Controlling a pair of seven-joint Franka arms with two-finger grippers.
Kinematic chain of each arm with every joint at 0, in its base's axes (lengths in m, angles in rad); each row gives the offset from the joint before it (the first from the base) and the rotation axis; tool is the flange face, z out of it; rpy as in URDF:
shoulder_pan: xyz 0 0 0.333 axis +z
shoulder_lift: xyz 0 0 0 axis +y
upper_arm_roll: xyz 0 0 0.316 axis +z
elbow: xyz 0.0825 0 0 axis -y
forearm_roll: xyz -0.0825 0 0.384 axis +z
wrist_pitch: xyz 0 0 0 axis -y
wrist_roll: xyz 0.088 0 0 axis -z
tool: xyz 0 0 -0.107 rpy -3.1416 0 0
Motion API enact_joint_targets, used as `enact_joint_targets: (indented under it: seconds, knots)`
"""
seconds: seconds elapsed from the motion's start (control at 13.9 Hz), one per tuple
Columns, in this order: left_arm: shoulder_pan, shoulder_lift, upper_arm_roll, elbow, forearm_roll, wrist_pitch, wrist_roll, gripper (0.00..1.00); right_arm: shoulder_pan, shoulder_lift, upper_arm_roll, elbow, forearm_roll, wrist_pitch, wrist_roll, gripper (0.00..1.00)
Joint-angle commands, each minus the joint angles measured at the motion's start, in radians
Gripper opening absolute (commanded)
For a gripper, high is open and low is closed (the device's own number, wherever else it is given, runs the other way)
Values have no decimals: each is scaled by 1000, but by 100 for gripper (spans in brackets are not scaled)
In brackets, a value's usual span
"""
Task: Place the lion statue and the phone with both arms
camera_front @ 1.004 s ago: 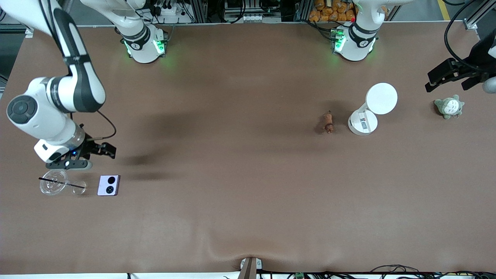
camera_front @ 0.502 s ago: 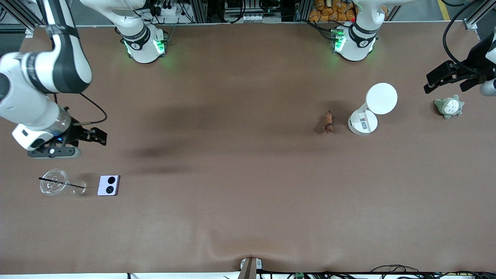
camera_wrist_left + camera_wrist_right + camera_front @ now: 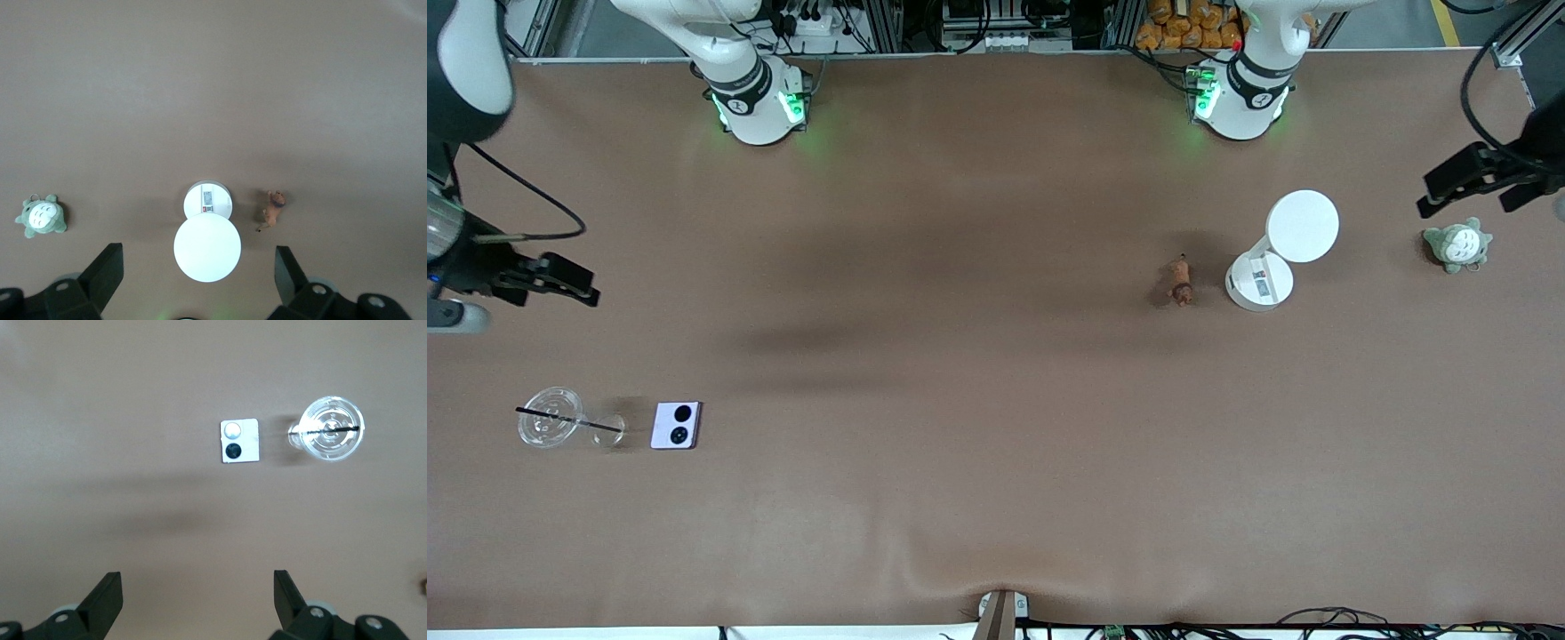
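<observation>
Your right gripper (image 3: 560, 283) has pulled up and away from the phone (image 3: 675, 425) over the last second, drifting toward the right arm's edge of the tabletop (image 3: 978, 400) and farther from the front camera. Its fingers (image 3: 107, 600) are spread wide and hold nothing. The phone lies flat beside the clear glass (image 3: 549, 427) with a black stick across it, at the right arm's end of the tabletop, near the front camera. In the right wrist view the phone (image 3: 239, 441) sits well clear of the fingers, with bare tabletop between.

Your left gripper (image 3: 1480, 178) has barely shifted; it hangs over the left arm's end of the tabletop, above the small grey-green plush (image 3: 1457, 244), fingers (image 3: 103, 270) apart and empty. The lion statue (image 3: 1182, 281) rests on the tabletop just beside the white round-topped stand (image 3: 1280, 253), toward the right arm from it. In the left wrist view the lion statue (image 3: 273, 209) lies well apart from the fingers.

With both things resting untouched and the right arm backing off, you appear to have finished the placing; only the retreat looks left.
</observation>
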Motion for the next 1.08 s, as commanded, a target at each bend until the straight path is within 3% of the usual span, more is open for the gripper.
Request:
enact_joint_targets:
  seconds: [0.0,0.14,0.43,1.0]
  knots:
    - [18,0,-4,-7,0,5,7,100,6,-68,-28,6,16,-58,11,100]
    - [27,0,-6,-7,0,3,7,100,44,-93,-81,8,16,-142,11,100]
    - [29,0,-6,-7,0,0,7,100,5,-117,-72,12,16,-224,11,100]
    - [29,12,-6,-7,0,-2,11,100,-2,-122,-48,12,2,-215,83,100]
